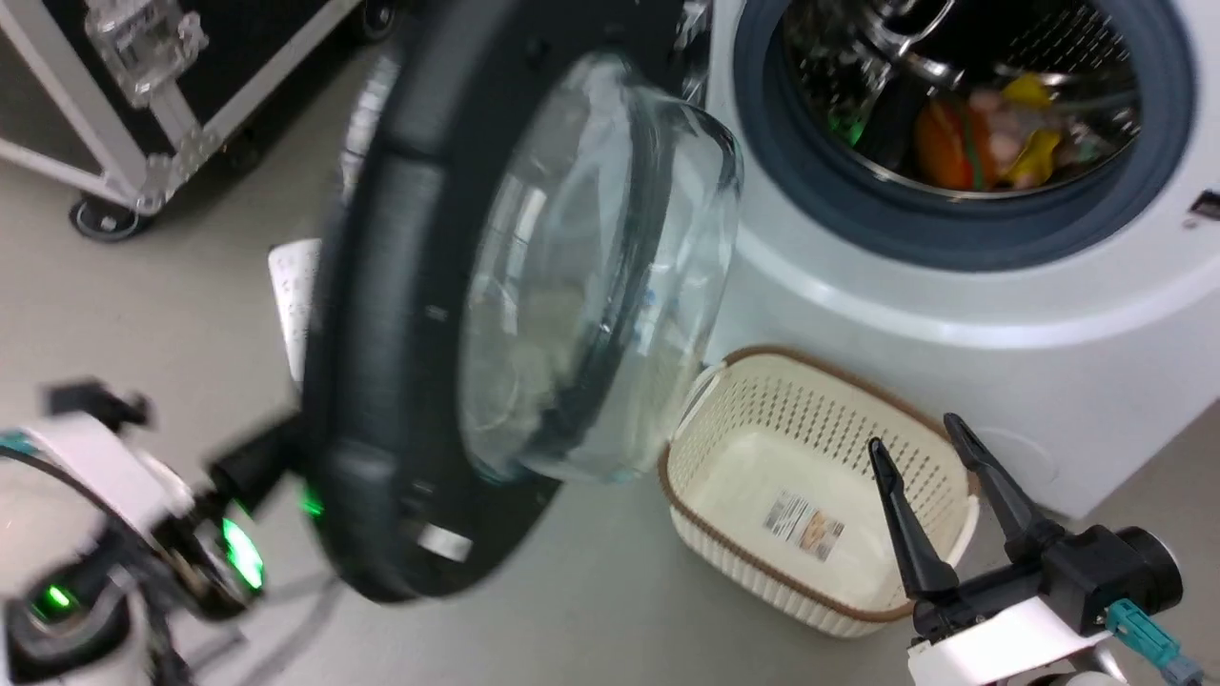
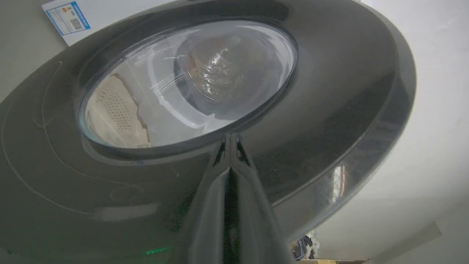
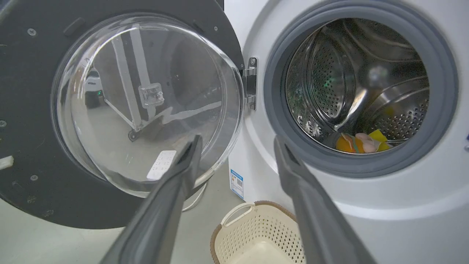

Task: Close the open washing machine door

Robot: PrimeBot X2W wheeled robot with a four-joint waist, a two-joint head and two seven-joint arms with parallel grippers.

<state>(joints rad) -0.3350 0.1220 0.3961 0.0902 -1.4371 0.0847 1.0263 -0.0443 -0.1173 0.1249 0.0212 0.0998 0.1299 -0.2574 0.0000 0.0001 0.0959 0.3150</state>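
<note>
We see the washing machine door (image 1: 381, 362) half-open, glossy black, its glass bowl bulging toward the washing machine (image 1: 953, 286). Our left gripper (image 2: 231, 137) is pinched together against its outer face, our right gripper (image 1: 913, 431) spread.

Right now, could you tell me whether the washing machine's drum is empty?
No, orange and yellow items lie at the bottom of the steel drum.
</note>
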